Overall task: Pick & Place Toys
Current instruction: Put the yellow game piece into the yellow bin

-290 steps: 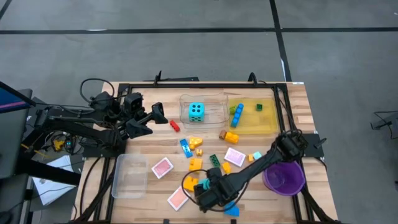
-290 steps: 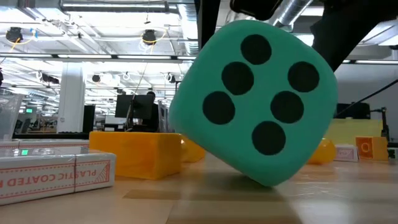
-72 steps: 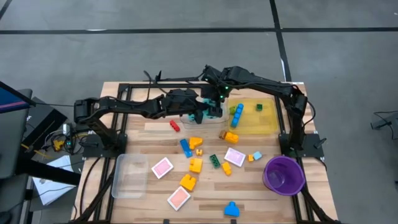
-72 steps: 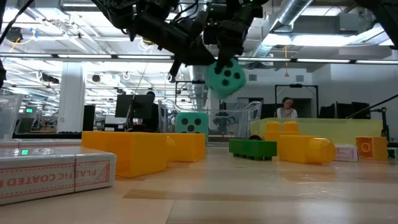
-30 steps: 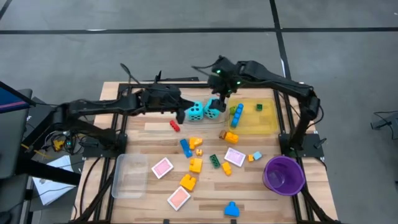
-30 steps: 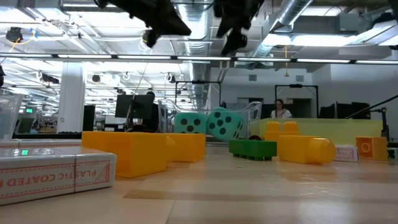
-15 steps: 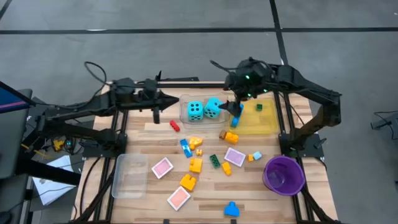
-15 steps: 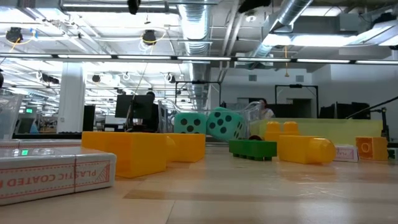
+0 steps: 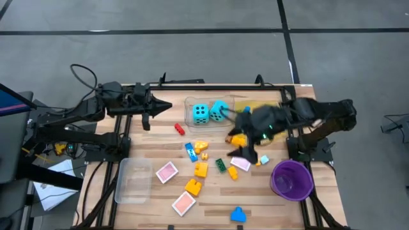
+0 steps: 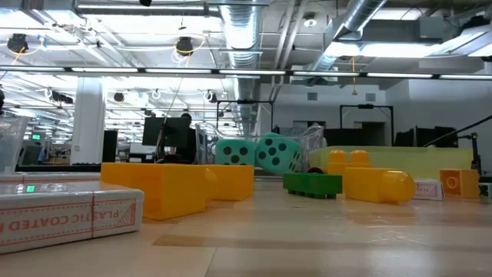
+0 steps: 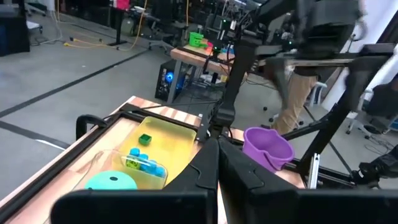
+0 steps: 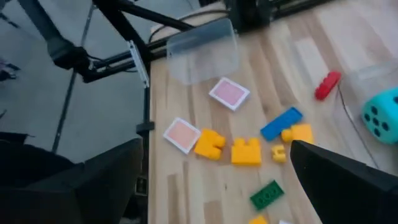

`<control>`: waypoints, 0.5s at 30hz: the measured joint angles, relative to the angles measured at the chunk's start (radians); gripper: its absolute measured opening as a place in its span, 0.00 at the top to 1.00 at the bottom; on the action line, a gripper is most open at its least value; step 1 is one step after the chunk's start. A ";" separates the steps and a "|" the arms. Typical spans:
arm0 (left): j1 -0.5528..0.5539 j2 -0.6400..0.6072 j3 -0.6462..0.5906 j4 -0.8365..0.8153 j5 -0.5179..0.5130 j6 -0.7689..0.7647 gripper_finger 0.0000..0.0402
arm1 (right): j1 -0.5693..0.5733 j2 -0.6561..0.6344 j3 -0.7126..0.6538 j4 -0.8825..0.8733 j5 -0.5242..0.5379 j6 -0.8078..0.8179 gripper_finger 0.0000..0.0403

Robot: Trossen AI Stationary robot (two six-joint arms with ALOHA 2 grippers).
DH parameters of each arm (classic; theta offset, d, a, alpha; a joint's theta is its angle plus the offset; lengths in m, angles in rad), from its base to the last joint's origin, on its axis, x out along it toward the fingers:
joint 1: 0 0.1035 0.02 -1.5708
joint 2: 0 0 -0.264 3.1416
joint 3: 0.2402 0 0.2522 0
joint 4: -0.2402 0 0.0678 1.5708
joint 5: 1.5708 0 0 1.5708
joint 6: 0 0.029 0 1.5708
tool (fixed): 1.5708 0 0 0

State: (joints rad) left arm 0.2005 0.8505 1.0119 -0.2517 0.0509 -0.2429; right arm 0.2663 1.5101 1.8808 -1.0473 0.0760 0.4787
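Two turquoise dice (image 9: 209,112) touching; bricks (image 9: 200,169), tiles (image 9: 167,172) scattered nearby.

Two turquoise dice (image 10: 258,152) with black dots sit side by side inside a clear tray (image 10: 307,145) at the far end of the wooden table (image 10: 307,238). Nearer stand a big yellow brick (image 10: 157,187), a green brick (image 10: 312,183) and a rounded yellow brick (image 10: 377,183). A white box (image 10: 65,214) with red letters lies at the left.
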 joint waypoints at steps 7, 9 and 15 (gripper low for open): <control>0.000 0.016 -0.001 0.008 -0.010 0.000 1.00 | 0.081 -0.014 -0.003 -0.128 0.116 0.168 0.01; 0.001 0.021 0.001 0.042 -0.032 0.000 1.00 | 0.080 -0.038 0.001 -0.121 0.114 0.170 0.01; 0.001 0.021 0.000 0.081 -0.067 0.000 1.00 | 0.086 -0.045 -0.002 -0.222 0.063 0.203 0.01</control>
State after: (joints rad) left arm 0.2012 0.8719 1.0119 -0.1710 -0.0161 -0.2425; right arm 0.3518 1.4653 1.8786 -1.2694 0.1390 0.6821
